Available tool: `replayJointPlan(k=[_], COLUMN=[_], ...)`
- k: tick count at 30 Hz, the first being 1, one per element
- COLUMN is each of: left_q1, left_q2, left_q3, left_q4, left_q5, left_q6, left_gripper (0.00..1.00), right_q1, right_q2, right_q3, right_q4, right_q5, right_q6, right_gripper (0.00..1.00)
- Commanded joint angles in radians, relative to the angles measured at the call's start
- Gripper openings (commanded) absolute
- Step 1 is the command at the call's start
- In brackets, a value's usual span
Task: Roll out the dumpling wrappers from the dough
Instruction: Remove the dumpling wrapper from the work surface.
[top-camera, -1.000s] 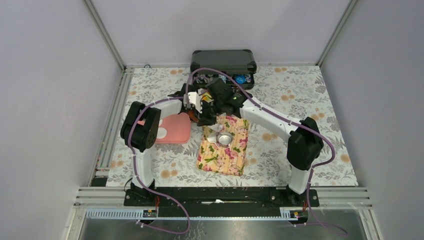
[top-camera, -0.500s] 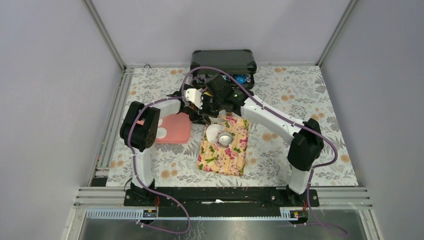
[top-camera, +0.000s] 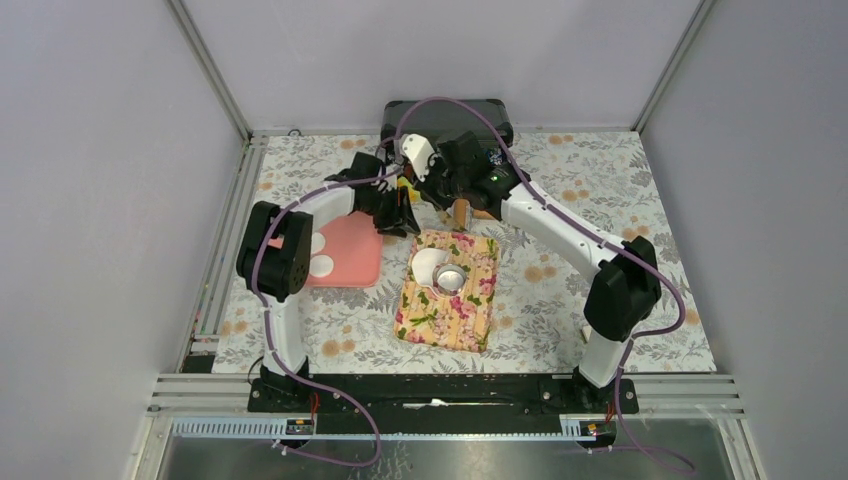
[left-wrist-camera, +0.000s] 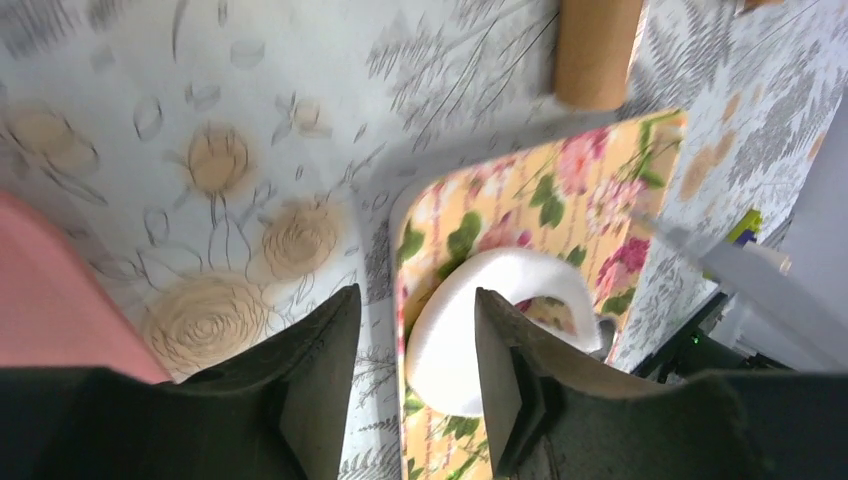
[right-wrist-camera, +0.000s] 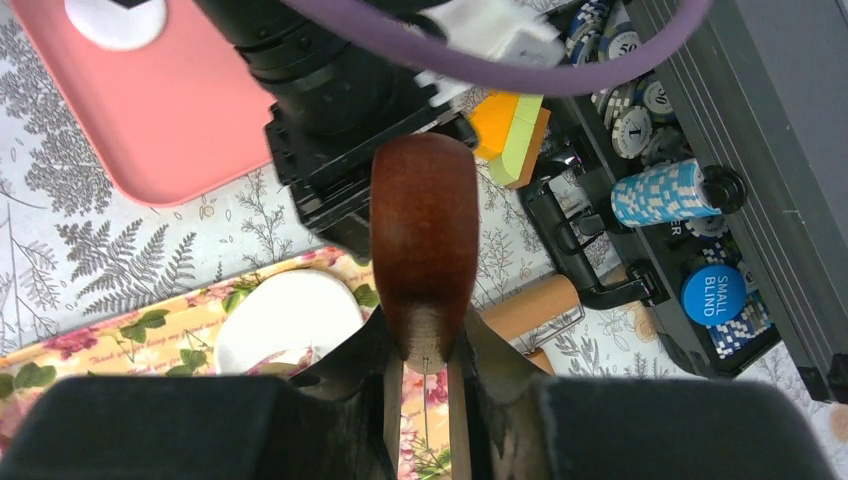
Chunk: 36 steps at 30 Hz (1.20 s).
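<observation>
Nearest the bases lies the board, with one flat wrapper on its far left part and the tin over the wrapper's right near edge. Both grippers hang beyond it, so the wrapper lies on the base side of each and lower down.

The left gripper is closest: its jaws are spread and hold nothing, and its camera sees the wrapper straight through the gap. Left of this gripper, the tray carries two finished discs.

The right gripper, just right of the left one, pinches the dark handle of a thin-bladed tool. The pin's pale barrel lies on the table past the board's far edge.

My judgement is that rolling falls to the right arm. The pin has to come toward the bases and lie flat across the wrapper, and the tin stands in that path. No loose dough lump is visible.

Farthest, behind both grippers, sits the open case
</observation>
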Motion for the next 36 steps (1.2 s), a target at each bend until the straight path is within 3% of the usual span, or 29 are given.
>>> replayJointPlan(k=[1,7,12,28,36], left_q1=[-0.002,-0.028,-0.050,-0.066,-0.067], left_q2=[0.018,0.091,0.131,0.162,0.152], left_q3=[0.159,0.237,0.259,0.261,0.241], left_q4=[-0.063,-0.113,-0.140,-0.157,-0.158], left_q5=[-0.069,-0.142,-0.177,-0.150,-0.140], left_q6=[0.078,0.098,0.103,0.095,0.093], left_gripper=[0.46,0.36,0.34,0.20,0.18], right_q1=[0.000,0.073,0.121,0.221,0.246], right_q2=[-0.053,-0.058,-0.063,-0.019,0.036], right_q3=[0.062,0.012,-0.017,-0.084,-0.083], right_q4=[0.014,-0.026,-0.030,-0.038,-0.020], right_q5=[-0.015,-0.019,-0.016,-0.044,-0.038], right_q6=[0.080,-0.020,-0.065,-0.190,-0.217], right_gripper=[0.00,0.00,0.00,0.00,0.00])
